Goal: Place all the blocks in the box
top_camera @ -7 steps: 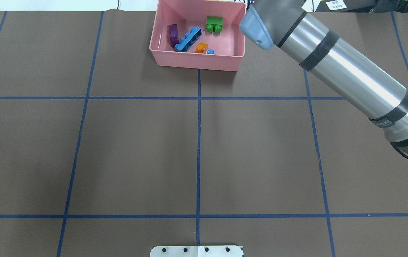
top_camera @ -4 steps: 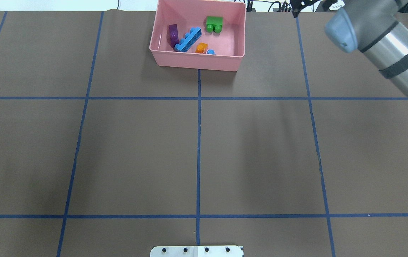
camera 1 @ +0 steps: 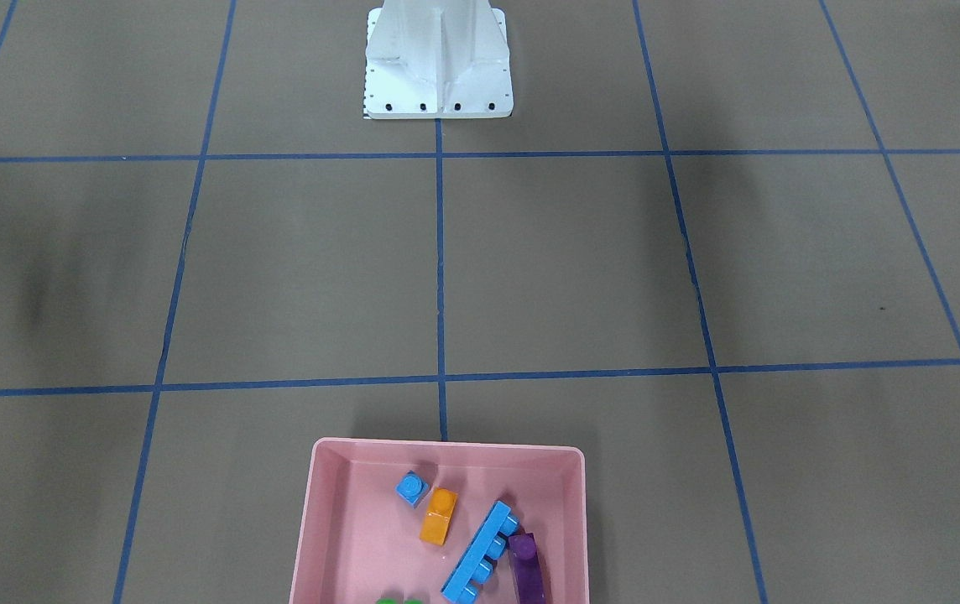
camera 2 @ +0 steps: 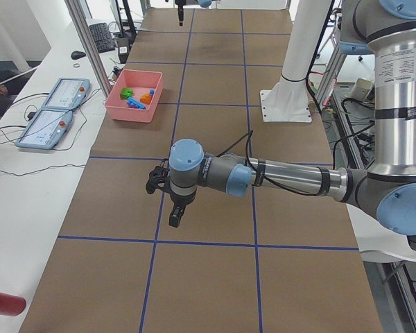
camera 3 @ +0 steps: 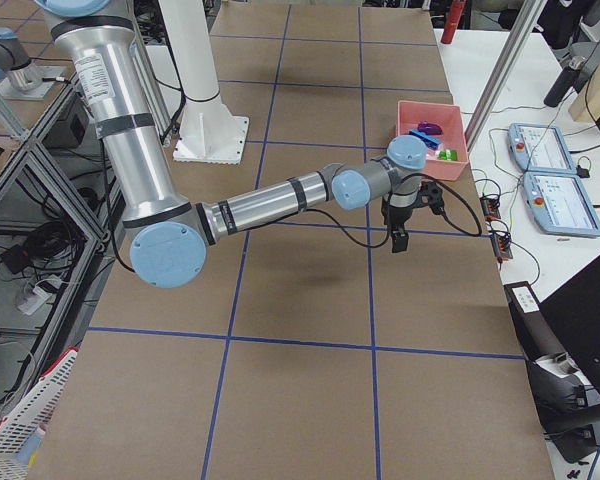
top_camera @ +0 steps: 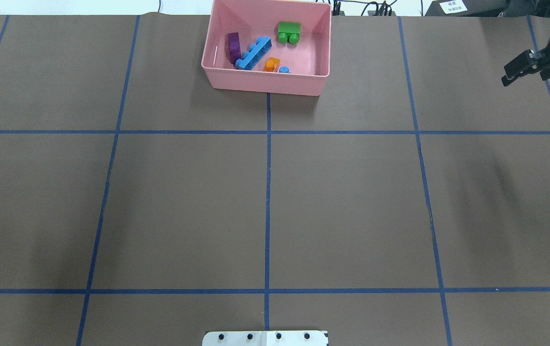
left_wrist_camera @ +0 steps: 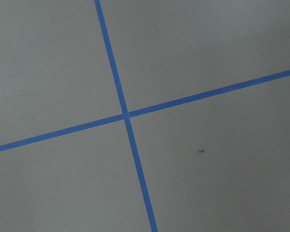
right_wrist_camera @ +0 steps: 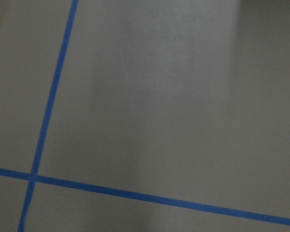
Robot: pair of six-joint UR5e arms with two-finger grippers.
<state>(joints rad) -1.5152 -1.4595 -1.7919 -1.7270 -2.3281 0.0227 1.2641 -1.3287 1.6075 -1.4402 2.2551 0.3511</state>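
The pink box (top_camera: 265, 82) stands at the far middle of the table and holds all the blocks I see: green (top_camera: 289, 32), purple (top_camera: 232, 45), long light-blue bar (top_camera: 254, 53), orange (top_camera: 271, 64) and tiny light-blue square (top_camera: 284, 70). In the front-facing view the box (camera 1: 446, 446) shows them too, the green one (camera 1: 399, 601) cut by the edge. My right gripper (top_camera: 525, 72) hovers far right of the box, holding nothing I can see; it is open. My left gripper (camera 2: 175, 216) hangs over the table's left part; it is open.
The white robot base (camera 1: 438, 84) stands at the near middle edge of the table. Blue tape lines (top_camera: 268, 192) divide the brown table cover. Control tablets (camera 2: 55, 111) lie beyond the far table edge.
My right arm has swung away from beside the box to the table's right edge. The blocks in the box have not moved.
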